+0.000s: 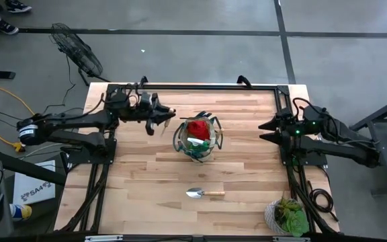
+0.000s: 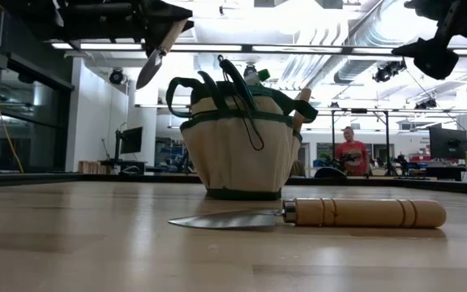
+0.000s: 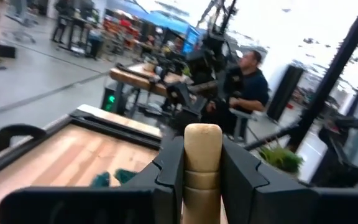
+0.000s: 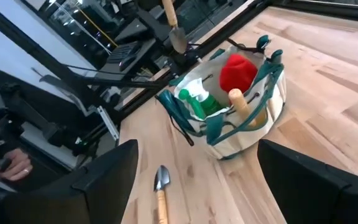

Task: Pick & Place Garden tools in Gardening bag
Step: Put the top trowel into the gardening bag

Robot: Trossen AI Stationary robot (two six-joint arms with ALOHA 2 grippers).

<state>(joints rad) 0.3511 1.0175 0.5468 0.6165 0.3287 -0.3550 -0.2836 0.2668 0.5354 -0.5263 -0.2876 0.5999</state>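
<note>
My left end effector (image 1: 154, 118) pinches a trowel (image 2: 159, 50) aloft beside the gardening bag (image 1: 198, 138). Right end effector (image 1: 266, 130) spread, waiting. Second trowel (image 1: 204, 193) on worktop (image 1: 247, 175).

Right gripper (image 4: 194, 180): fingers spread wide, empty
Bag (image 4: 253, 127): ahead, between the fingers (holds a red piece (image 4: 238, 73), green piece (image 4: 197, 99), wooden handle (image 4: 238, 102))
Trowel (image 4: 161, 193): nearer, lying flat on table (image 4: 328, 81)
Second trowel (image 4: 173, 25): beyond bag, raised, blade down
</note>
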